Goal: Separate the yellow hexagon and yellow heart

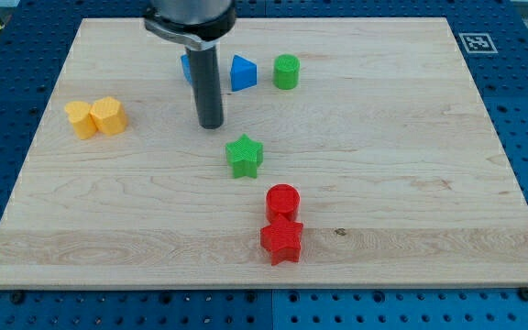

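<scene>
Two yellow blocks sit touching side by side near the board's left edge. The left one (82, 120) looks like the yellow heart, the right one (109, 115) like the yellow hexagon. My tip (211, 125) rests on the board well to their right, about a hundred pixels from the hexagon, touching no block. The rod rises from the tip toward the view's top.
A blue block (187, 66) is partly hidden behind the rod; a blue triangle (243, 72) and a green cylinder (286, 71) lie right of it. A green star (244, 156) sits below and right of the tip. A red cylinder (282, 200) touches a red star (281, 241) lower down.
</scene>
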{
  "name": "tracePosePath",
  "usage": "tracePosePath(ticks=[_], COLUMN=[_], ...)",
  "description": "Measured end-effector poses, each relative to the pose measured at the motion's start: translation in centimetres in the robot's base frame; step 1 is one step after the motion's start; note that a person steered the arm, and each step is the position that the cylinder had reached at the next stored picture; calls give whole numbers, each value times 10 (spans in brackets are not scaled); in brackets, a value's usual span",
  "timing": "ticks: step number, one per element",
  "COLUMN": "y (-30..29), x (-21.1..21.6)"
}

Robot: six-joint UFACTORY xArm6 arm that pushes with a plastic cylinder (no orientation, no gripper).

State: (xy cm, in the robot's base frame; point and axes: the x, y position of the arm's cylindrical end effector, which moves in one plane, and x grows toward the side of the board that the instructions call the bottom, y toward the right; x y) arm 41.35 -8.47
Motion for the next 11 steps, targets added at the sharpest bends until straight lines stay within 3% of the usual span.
tracePosePath(ticks=[8,11], y=[-156,-162], x=[-32,-7])
